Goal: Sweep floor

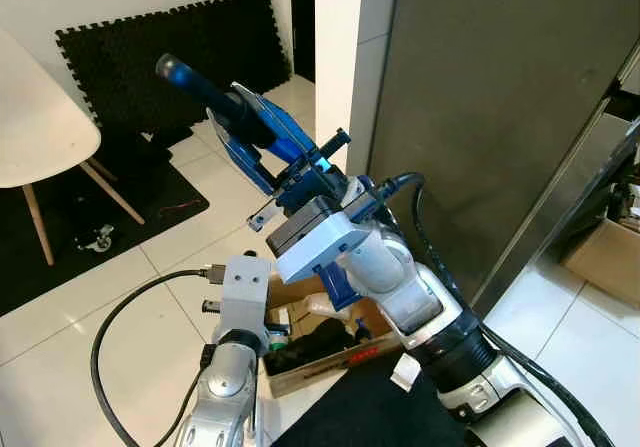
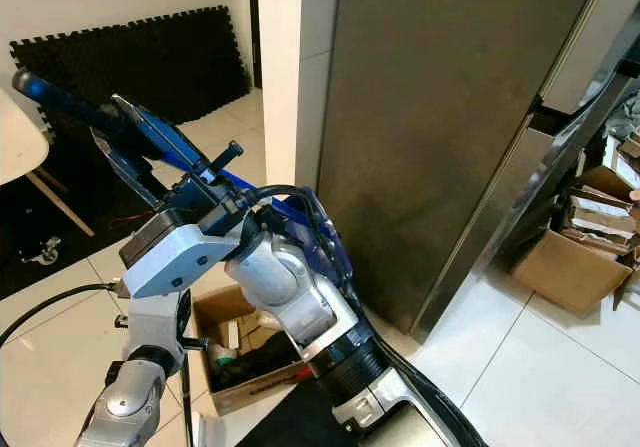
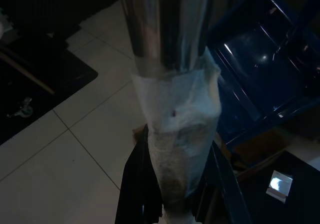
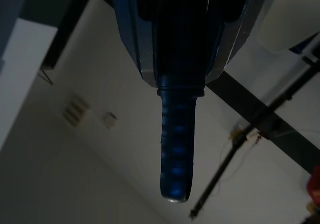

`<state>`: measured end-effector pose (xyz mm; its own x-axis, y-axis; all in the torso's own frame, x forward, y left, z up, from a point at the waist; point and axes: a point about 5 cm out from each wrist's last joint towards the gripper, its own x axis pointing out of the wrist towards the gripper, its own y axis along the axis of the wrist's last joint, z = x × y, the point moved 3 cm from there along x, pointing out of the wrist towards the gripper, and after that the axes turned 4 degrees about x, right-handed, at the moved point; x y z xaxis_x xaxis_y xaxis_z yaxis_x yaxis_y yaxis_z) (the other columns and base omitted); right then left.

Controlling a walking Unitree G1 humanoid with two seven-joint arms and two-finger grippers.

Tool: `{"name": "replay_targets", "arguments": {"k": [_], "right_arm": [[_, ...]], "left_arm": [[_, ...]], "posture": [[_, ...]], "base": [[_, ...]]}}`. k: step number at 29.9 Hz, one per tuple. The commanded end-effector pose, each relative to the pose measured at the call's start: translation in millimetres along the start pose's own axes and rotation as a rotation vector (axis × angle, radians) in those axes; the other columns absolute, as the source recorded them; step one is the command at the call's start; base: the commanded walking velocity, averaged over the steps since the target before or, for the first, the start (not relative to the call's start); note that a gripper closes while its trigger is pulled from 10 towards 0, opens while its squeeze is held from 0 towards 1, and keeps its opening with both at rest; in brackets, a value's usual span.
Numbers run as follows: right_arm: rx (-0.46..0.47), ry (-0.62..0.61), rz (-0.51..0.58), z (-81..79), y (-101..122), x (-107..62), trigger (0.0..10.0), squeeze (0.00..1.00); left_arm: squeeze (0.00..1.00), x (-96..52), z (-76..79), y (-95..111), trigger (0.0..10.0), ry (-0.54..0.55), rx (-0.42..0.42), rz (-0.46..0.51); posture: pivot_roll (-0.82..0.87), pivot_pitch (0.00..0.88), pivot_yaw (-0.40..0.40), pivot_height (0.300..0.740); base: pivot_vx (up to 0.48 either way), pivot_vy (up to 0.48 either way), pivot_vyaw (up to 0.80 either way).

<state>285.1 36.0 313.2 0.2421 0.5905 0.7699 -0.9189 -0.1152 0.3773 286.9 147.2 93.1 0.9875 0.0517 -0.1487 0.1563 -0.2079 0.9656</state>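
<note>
— Above the white tiled floor (image 1: 150, 257), what does the right gripper (image 1: 300, 172) hold?
— Its fingers clamp the blue dustpan handle (image 1: 205, 92), raised toward the foam mat (image 1: 170, 57).
— And along the left wrist?
— The left gripper (image 3: 172, 184) is closed on a steel broom pole (image 3: 167, 28) wrapped in white tape (image 3: 177, 124).
— Right wrist?
— The handle points up.
</note>
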Motion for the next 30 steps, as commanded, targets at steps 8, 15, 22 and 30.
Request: {"name": "replay_targets", "arguments": {"k": [8, 15, 22, 30], "right_arm": [[0.029, -0.255, -0.325, 62.0, -58.9, -22.9, 10.0, 0.0], [-0.078, -0.332, -0.403, 100.5, -72.1, -45.8, 10.0, 0.0], [-0.017, -0.504, -0.657, 137.7, -107.7, -102.7, 10.0, 0.0], [0.083, -0.627, -0.843, 156.6, -127.3, -168.2, 10.0, 0.0]], "left_arm": [[0.0, -0.8, 2.7, 2.5, 10.0, -0.002, 0.009, 0.019], [0.0, -0.3, 3.4, 2.1, 10.0, -0.008, 0.009, 0.018], [0.0, -0.3, 3.6, 2.7, 10.0, -0.013, 0.008, 0.022], [0.0, -1.4, 1.9, 2.4, 10.0, -0.014, 0.009, 0.022]], "posture": [[0.13, 0.065, -0.036, 0.74], [0.12, 0.061, -0.033, 0.74], [0.12, 0.059, -0.031, 0.74], [0.12, 0.063, -0.023, 0.74]], "base": [[0.0, 0.0, 0.0], [0.0, 0.0, 0.0], [0.0, 0.0, 0.0], [0.0, 0.0, 0.0]]}}
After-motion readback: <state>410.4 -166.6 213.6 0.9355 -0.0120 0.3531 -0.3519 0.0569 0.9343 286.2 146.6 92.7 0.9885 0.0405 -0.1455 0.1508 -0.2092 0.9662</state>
